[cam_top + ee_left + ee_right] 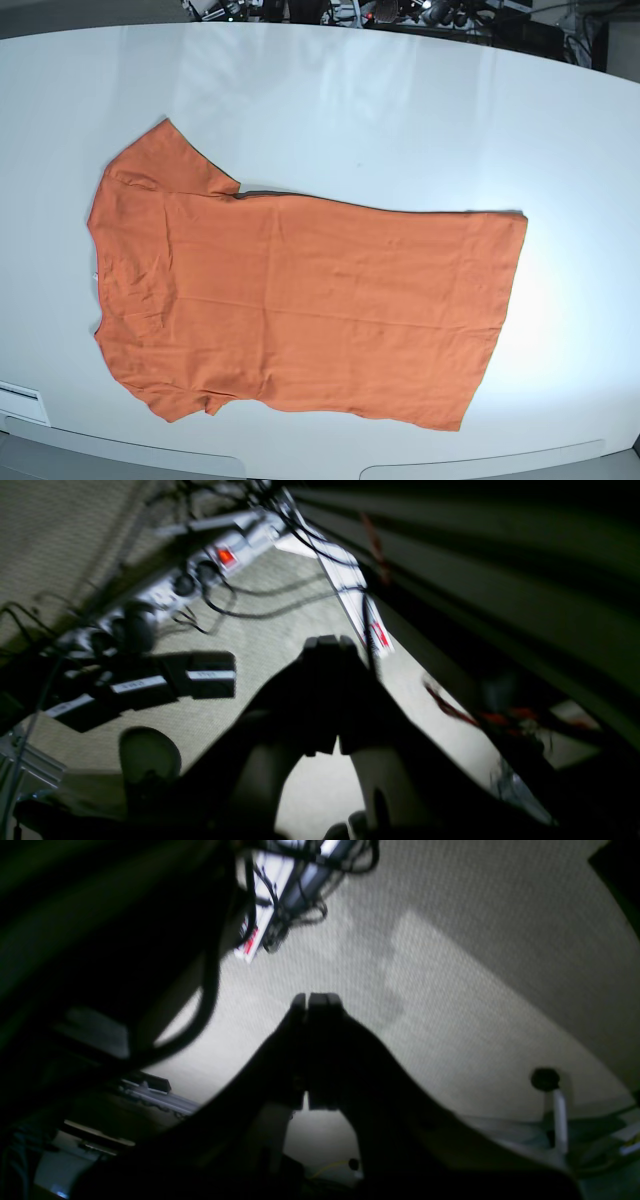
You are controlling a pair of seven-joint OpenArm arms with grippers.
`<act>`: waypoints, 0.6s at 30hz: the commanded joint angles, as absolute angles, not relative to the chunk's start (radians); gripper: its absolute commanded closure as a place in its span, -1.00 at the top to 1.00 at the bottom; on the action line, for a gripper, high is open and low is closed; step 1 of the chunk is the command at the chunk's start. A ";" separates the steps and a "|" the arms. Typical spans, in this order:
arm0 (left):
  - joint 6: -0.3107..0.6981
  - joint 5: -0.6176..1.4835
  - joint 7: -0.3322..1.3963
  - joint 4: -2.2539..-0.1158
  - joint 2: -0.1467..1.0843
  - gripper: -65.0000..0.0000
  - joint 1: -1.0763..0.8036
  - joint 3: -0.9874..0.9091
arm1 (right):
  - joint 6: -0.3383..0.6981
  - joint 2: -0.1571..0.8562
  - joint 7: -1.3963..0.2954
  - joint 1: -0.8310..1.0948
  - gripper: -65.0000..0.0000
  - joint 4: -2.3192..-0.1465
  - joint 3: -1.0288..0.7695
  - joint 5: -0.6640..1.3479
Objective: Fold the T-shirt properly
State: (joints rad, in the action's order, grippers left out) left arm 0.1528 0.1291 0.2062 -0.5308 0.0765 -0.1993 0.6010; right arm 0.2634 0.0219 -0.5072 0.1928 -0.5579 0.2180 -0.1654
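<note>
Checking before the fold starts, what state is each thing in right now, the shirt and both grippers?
T-shirt: spread flat on the white table, unfolded, neck toward the base view's left.
Left gripper: shut, holding nothing.
Right gripper: shut, holding nothing.
Power strip: switch glowing red.

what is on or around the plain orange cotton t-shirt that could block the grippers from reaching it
Nothing visible. The plain orange cotton T-shirt lies spread flat, alone on the white table. Neither gripper shows in the base view; both wrist cameras face the floor.
</note>
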 commanded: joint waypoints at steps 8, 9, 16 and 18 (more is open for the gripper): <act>0.160 0.101 0.244 -0.847 0.229 -1.00 -0.465 0.601 | 0.305 0.119 -0.562 0.445 -1.00 -0.767 0.216 -0.154; 0.160 0.101 0.250 -0.900 0.258 -1.00 -0.503 0.601 | 0.308 0.136 -0.579 0.489 -1.00 -0.822 0.216 -0.152; 0.084 0.074 0.351 -1.341 0.480 -1.00 -0.750 0.601 | 0.316 0.268 -0.675 0.826 -1.00 -1.316 0.216 -0.049; 0.023 -0.007 0.385 -1.480 0.550 -1.00 -0.817 0.601 | 0.276 0.304 -0.692 0.925 -1.00 -1.488 0.216 -0.061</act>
State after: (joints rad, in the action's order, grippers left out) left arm 0.0128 -0.0158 0.3943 -1.4742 0.5438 -0.8005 0.5983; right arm 0.2672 0.3042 -0.7025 0.9173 -1.4826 0.2157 -0.0719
